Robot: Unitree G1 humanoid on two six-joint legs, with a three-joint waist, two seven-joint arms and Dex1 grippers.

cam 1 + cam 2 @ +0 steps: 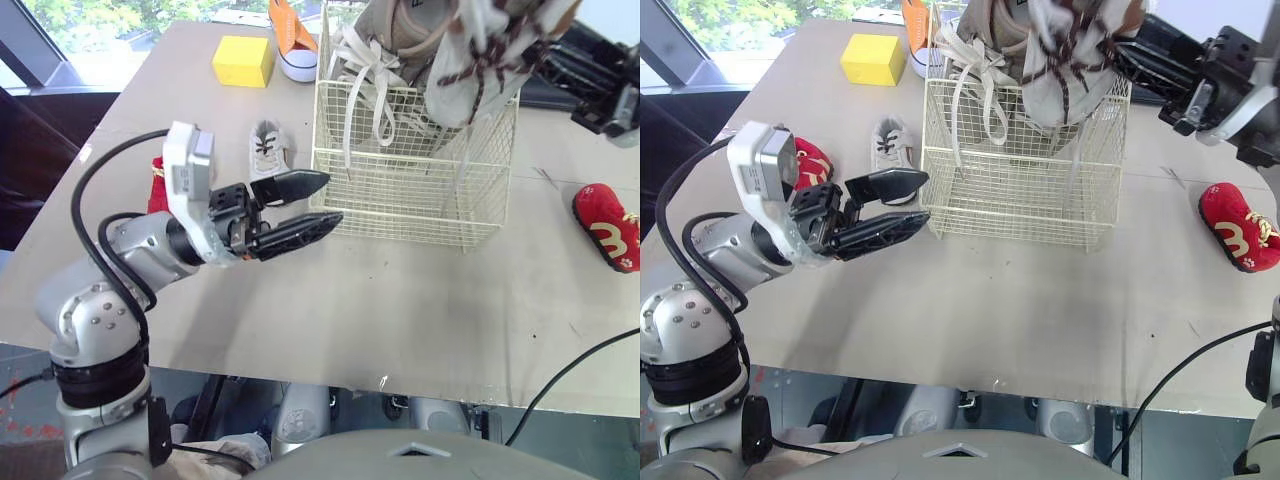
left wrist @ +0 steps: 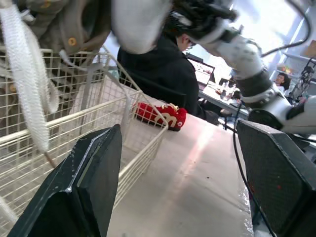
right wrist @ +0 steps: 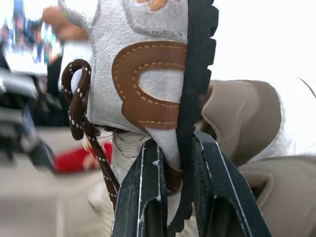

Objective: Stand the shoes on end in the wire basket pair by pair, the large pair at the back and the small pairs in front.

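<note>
A cream wire basket (image 1: 420,190) stands mid-table with a pair of large taupe shoes (image 1: 400,40) on end in its back, white laces hanging down. Above the basket hangs a small grey-white shoe (image 1: 1065,50) with brown laces. My right gripper (image 1: 1127,55) is shut on its sole edge, and the right wrist view shows the fingers (image 3: 143,197) pinching the sole. My left gripper (image 1: 322,202) is open and holds nothing, just off the basket's front left corner. A small white shoe (image 1: 266,148) lies left of the basket, behind that gripper.
A red slipper (image 1: 608,226) lies right of the basket, another (image 1: 812,160) by my left arm. An orange shoe (image 1: 292,40) and a yellow block (image 1: 243,61) sit at the back left. A person in dark clothes (image 2: 163,74) sits beyond the table.
</note>
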